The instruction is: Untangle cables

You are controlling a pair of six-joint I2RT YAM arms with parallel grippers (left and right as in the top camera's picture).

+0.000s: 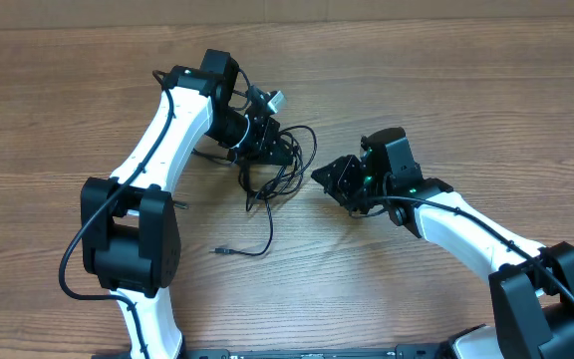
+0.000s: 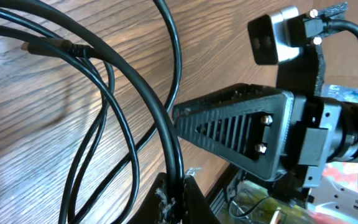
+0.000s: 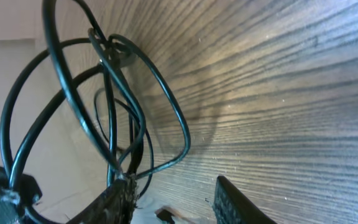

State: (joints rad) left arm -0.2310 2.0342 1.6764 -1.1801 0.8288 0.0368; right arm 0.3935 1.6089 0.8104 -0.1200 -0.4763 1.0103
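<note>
The cables (image 1: 285, 165) are thin black cords in a tangle of loops at mid-table. One tail runs down to a small plug (image 1: 219, 251). My left gripper (image 1: 267, 140) sits at the upper left of the tangle. In the left wrist view it (image 2: 180, 186) is shut on one black cable (image 2: 166, 118) that rises from between the fingers. My right gripper (image 1: 325, 178) is at the tangle's right edge, jaws apart. In the right wrist view it (image 3: 173, 194) is open; cable loops (image 3: 114, 106) gather at the tip of its left finger (image 3: 114, 199), and bare wood and a pale and black object show in the gap.
The wooden table (image 1: 446, 90) stretches around the tangle. My left arm's dark base joint (image 1: 128, 239) stands at the left and the right arm's (image 1: 546, 299) at the lower right. The table's edge (image 2: 219, 186) shows behind the right gripper body (image 2: 241, 134).
</note>
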